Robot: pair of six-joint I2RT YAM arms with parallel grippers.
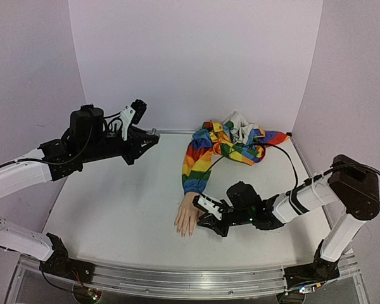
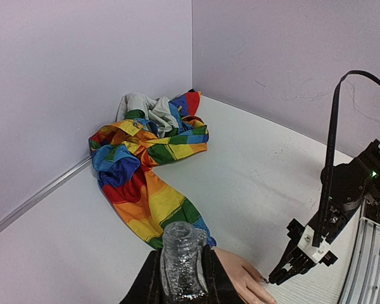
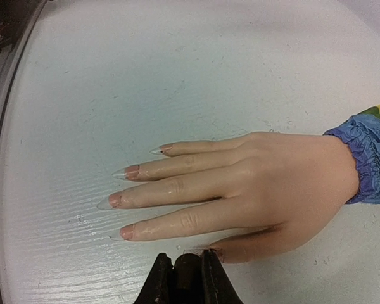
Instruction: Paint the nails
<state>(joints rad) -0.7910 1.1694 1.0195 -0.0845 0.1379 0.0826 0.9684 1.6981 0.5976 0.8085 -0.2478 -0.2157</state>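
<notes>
Right wrist view: right gripper [image 3: 189,258] pinched narrow on a dark stub [image 3: 189,275], kind unclear. Directly ahead of those fingertips, touching or nearly so, the thumb of the mannequin hand [image 3: 272,183], palm down on the white table [image 3: 177,76]. Long axis crosswise to the fingers: wrist and rainbow sleeve [image 3: 370,158] off to the right, the nails [image 3: 130,171] pointing left, long, clear-tipped, pink at the base, fanned slightly apart. Left wrist view: left gripper [image 2: 182,278] clamped on an uncapped clear bottle [image 2: 180,244], upright, glitter-speckled inside. Beyond that bottle, same hand low and to the right, sleeve bunched farther off toward the corner of the lilac walls [image 2: 82,76].
</notes>
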